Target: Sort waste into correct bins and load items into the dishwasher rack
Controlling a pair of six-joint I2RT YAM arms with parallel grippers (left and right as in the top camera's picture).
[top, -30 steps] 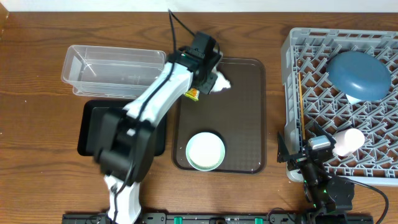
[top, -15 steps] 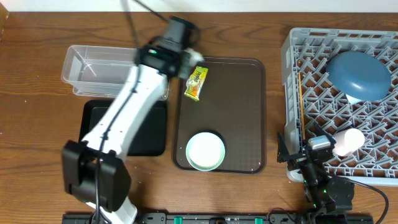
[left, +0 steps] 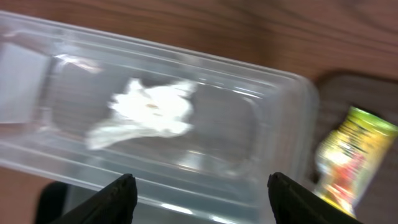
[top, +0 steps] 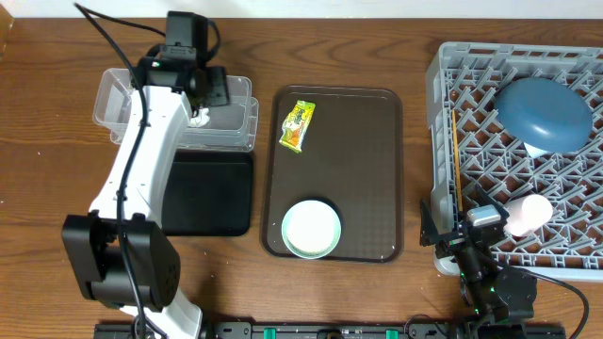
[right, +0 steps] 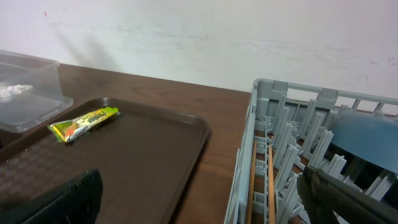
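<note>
The left gripper (left: 205, 198) is positioned over the clear tub (left: 283, 118), jaws apart and empty; the tissue (left: 146, 112) is seen lying inside. The right gripper (top: 468, 235) is parked beside the rack (top: 439, 85), jaws spread wide.

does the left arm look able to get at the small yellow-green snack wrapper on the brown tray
Probably yes: the open left gripper hovers over the clear plastic tub just beside the brown tray, and the yellow-green wrapper lies alone, uncovered.
</note>
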